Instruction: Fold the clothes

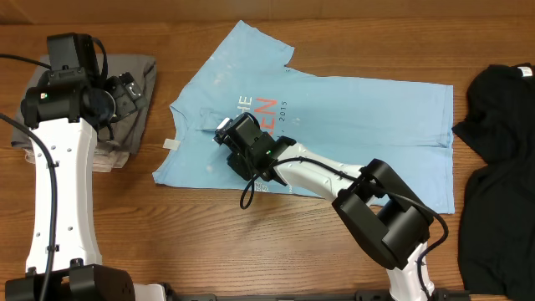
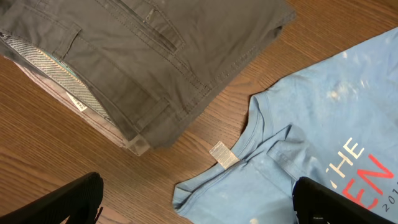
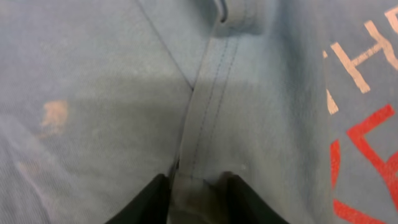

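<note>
Overhead view: the light blue T-shirt [image 1: 351,117] lies spread on the wooden counter [image 1: 192,251], from the centre toward the right, printed side up, with its neck toward the left. White and coral-red lettering [image 1: 266,107] shows on the chest, just beside my right hand [image 1: 226,132], which sits low on the cloth near the neck end. A white neck label [image 1: 171,144] pokes out at the shirt's left edge over the bare wood. My left hand [image 1: 125,88] hangs above a folded grey garment [image 1: 142,71] at the far left, apart from the shirt. A black garment [image 1: 493,167] lies at the right edge, near the shirt's far end; I cannot tell whether the two touch.

Right wrist view: the two dark fingers [image 3: 152,202] are drawn close together and are still closing around a stitched band of the blue cloth, which runs up and away from them. Part of the red print shows at the right.

Left wrist view: the left hand's fingers stand spread wide with nothing between them. Beneath them I see the collar, the label, bare wood and a corner of the grey garment.
</note>
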You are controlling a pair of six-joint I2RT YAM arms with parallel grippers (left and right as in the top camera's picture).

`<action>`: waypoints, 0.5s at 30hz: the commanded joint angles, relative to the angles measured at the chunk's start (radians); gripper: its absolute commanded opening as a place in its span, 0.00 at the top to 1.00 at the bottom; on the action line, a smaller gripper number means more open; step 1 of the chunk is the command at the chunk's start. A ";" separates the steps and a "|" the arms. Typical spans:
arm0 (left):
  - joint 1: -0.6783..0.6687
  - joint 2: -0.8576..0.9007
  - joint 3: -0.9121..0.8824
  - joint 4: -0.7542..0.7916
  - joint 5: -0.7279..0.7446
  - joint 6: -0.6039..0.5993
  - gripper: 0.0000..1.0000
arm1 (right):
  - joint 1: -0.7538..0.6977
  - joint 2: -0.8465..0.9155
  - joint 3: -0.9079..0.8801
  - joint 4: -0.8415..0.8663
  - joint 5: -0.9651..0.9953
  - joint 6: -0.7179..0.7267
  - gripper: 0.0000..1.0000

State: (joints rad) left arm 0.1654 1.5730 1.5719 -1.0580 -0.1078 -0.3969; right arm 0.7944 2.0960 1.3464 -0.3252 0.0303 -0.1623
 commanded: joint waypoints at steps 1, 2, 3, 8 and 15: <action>-0.001 -0.002 0.013 0.000 0.008 -0.011 0.00 | 0.002 0.008 0.001 0.003 -0.002 0.010 0.73; -0.001 -0.002 0.013 0.000 0.008 -0.011 0.00 | 0.002 0.008 0.001 0.002 -0.002 0.010 0.74; -0.001 -0.002 0.013 0.000 0.008 -0.011 0.00 | 0.002 0.008 0.001 0.002 -0.002 0.010 0.75; -0.001 -0.002 0.013 0.000 0.008 -0.011 0.00 | 0.002 0.008 0.003 0.004 -0.002 0.035 0.84; -0.001 -0.002 0.013 0.000 0.008 -0.011 0.00 | 0.002 -0.007 0.004 -0.014 -0.002 0.066 0.92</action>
State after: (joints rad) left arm 0.1654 1.5730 1.5719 -1.0580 -0.1078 -0.3969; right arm 0.7944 2.0987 1.3464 -0.3328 0.0299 -0.1162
